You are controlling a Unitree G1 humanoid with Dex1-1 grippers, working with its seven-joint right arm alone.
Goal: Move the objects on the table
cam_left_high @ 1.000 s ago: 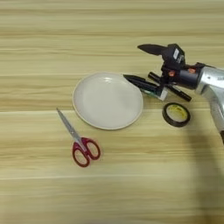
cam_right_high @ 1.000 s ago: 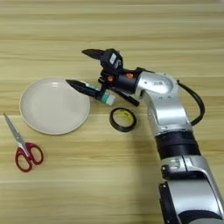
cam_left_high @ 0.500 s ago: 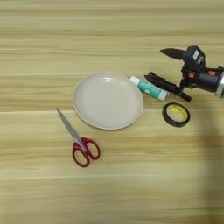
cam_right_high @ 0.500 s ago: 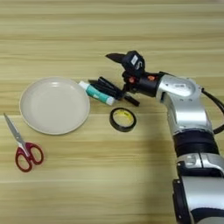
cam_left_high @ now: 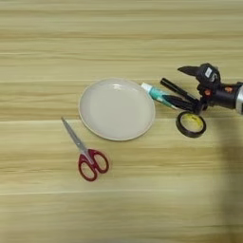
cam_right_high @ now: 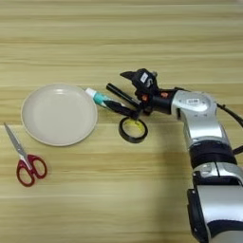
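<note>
A round beige plate point(cam_left_high: 116, 109) lies in the middle of the wooden table point(cam_left_high: 118, 38). Just right of its rim lies a white glue stick point(cam_left_high: 154, 92) with a teal label, pointing up-left. My right gripper point(cam_right_high: 115, 90) comes in from the right and is open, its black fingers spread. The lower finger's tip covers the right end of the glue stick, and nothing is gripped. I cannot tell whether the finger touches the stick. The silver forearm point(cam_right_high: 194, 102) runs off to the lower right.
A black roll of tape point(cam_left_high: 191, 124) with a yellow core lies just below the gripper. Red-handled scissors point(cam_left_high: 85, 152) lie left of and below the plate, blades pointing up-left.
The gripper has drawn back to the right, from over the plate's right rim to beside the tape, uncovering the glue stick. Plate, scissors and tape have stayed put.
</note>
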